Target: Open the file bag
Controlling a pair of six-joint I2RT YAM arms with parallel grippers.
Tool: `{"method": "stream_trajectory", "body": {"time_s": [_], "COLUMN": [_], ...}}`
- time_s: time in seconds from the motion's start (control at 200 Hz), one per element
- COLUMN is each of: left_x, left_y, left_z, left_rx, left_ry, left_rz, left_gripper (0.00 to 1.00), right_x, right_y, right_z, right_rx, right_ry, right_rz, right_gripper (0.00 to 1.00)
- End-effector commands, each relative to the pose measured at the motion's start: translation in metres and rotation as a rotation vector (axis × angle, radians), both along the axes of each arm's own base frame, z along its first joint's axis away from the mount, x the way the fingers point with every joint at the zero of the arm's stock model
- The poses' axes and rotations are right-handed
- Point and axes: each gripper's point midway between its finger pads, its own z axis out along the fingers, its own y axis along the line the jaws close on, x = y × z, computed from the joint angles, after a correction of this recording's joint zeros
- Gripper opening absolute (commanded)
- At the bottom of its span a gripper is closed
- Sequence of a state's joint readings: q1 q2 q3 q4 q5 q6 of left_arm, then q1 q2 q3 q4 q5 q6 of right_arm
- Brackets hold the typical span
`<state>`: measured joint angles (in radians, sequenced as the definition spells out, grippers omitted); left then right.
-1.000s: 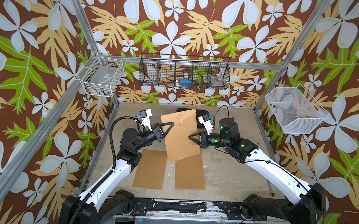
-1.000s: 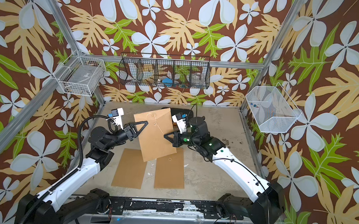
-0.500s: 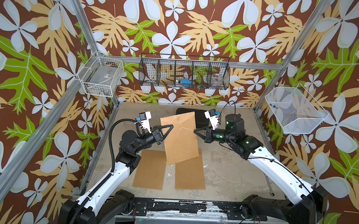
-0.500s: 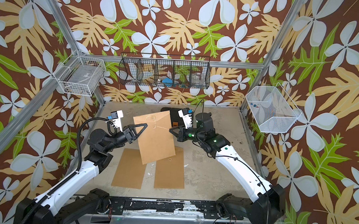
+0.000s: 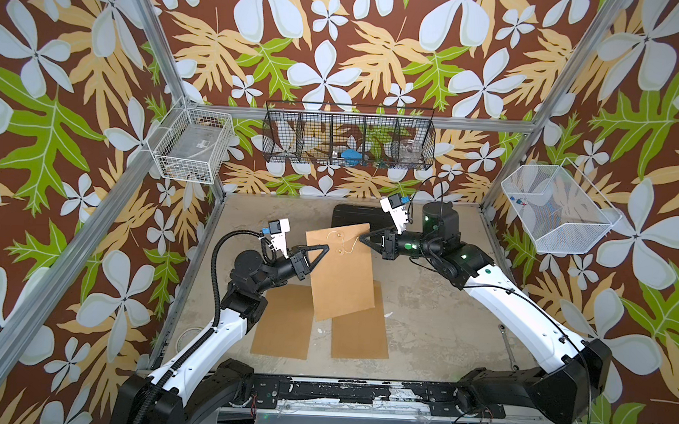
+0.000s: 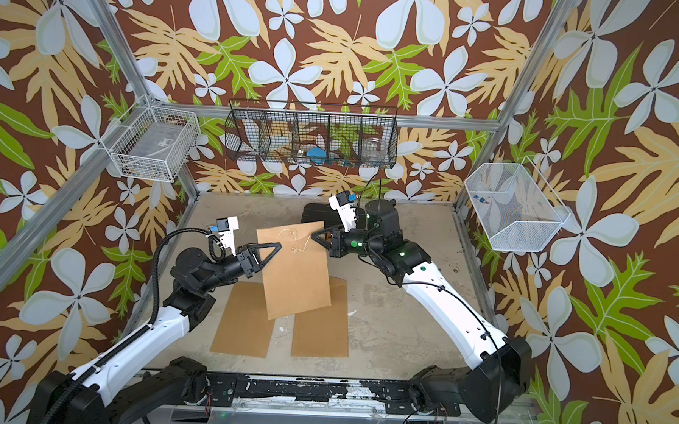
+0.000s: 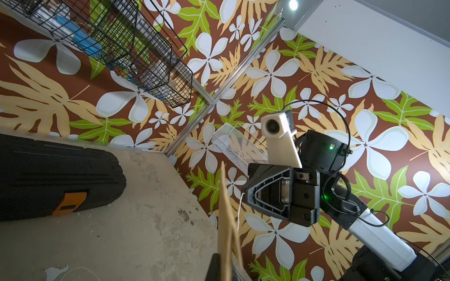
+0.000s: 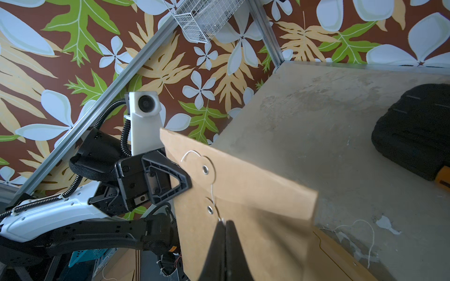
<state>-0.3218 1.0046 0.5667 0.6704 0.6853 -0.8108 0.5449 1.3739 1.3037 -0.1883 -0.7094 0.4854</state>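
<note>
The file bag [image 5: 341, 274] [image 6: 296, 274] is a brown paper envelope with two round string buttons, held up off the table, tilted. My left gripper [image 5: 325, 248] [image 6: 278, 245] is shut on its left edge, and in the left wrist view the file bag [image 7: 226, 219] stands edge-on between the jaws of that gripper [image 7: 222, 267]. My right gripper [image 5: 362, 239] [image 6: 314, 235] [image 8: 225, 222] is shut on the thin white string [image 8: 212, 194], which runs from the buttons to its tips, just off the bag's upper right corner.
Two more brown envelopes [image 5: 283, 324] [image 5: 360, 328] lie flat on the table below the held one. A black tool case [image 5: 353, 217] sits at the back. Wire baskets [image 5: 349, 136] [image 5: 191, 145] [image 5: 554, 208] hang on the walls.
My right gripper has moved toward the back and up, nearer the buttons, and the string now hangs slack. My left gripper has dipped slightly, still holding the bag.
</note>
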Motion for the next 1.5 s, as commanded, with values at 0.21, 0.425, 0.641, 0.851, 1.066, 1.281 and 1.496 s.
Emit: {"method": "stream_trajectory", "body": {"time_s": [0.21,0.425,0.641,0.851,1.066,1.281,1.496], "left_x": [-0.004,-0.004,-0.002,0.002,0.011,0.017,0.02], "left_y": [-0.002,-0.002,-0.001,0.002,0.003,0.002,0.004], "left_z": [0.001,0.0,0.002,0.012,0.023,0.034,0.047], "left_rx": [-0.021,-0.027,-0.037,-0.066,-0.075,-0.091,-0.104], "left_ry": [-0.016,-0.014,-0.017,-0.03,-0.046,-0.063,-0.088], "left_rz": [-0.029,-0.028,-0.017,0.013,0.035,0.042,0.057], "left_gripper": [0.0,0.0,0.0,0.0,0.0,0.0,0.0], "right_x": [-0.008,-0.022,-0.036,-0.046,-0.056,-0.064,-0.07], "right_y": [0.037,0.072,0.096,0.098,0.083,0.062,0.046], "right_z": [0.026,0.031,0.03,0.026,0.018,0.004,-0.019], "right_rx": [0.031,0.038,0.041,0.049,0.038,-0.006,-0.038], "right_ry": [-0.065,-0.076,-0.074,-0.06,-0.051,-0.043,-0.007], "right_rz": [0.109,0.195,0.25,0.258,0.23,0.168,0.122], "right_gripper": [0.0,0.0,0.0,0.0,0.0,0.0,0.0]}}
